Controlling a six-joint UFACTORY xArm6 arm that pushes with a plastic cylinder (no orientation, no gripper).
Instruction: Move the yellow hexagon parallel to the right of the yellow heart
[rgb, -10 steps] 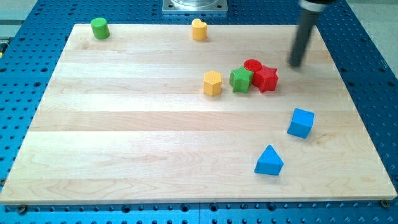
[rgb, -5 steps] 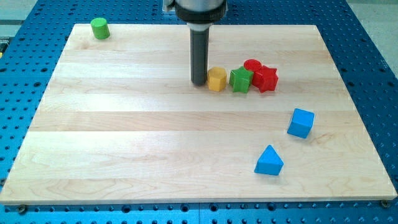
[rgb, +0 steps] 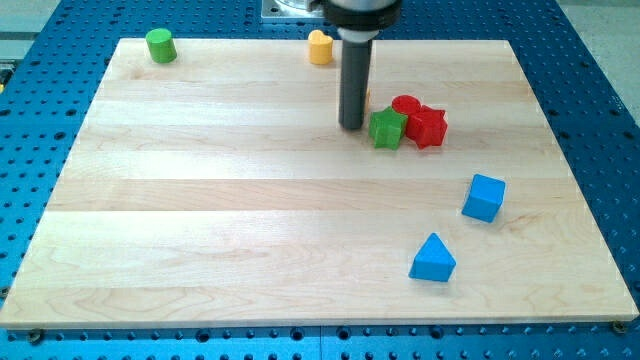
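Yellow hexagon (rgb: 366, 99) is almost totally hidden right now, just a thin orange-yellow sliver peeking out on the right edge of the rod (rgb: 353, 80), so I can only guess that sliver is it. It sits behind the rod, up and left of the green block (rgb: 388, 128). My tip (rgb: 351, 127) is planted on the board (rgb: 200, 200) just left of the green block, close enough that I can't tell if they're touching or not. No gripper on this rig, just the bare rod, so nothing is being held; it's only standing next to stuff.

Yellow heart (rgb: 320, 47) is up near the view's top edge of the board, a bit left of the rod, well apart from the sliver. The rod's wide dark collar (rgb: 362, 14) cuts in just to the heart's right.

Green block looks like a star-ish shape, and it's touching the red star (rgb: 428, 126) on its right. A red cylinder (rgb: 405, 105) is tucked just behind those two, touching or nearly so.

Further out: blue cube (rgb: 484, 196) toward the view's right, and a blue triangle (rgb: 432, 259) below it nearer the bottom, the two apart from each other. Green cylinder (rgb: 159, 45) is off alone in the top left corner. Board lies on a blue perforated table (rgb: 590, 120).
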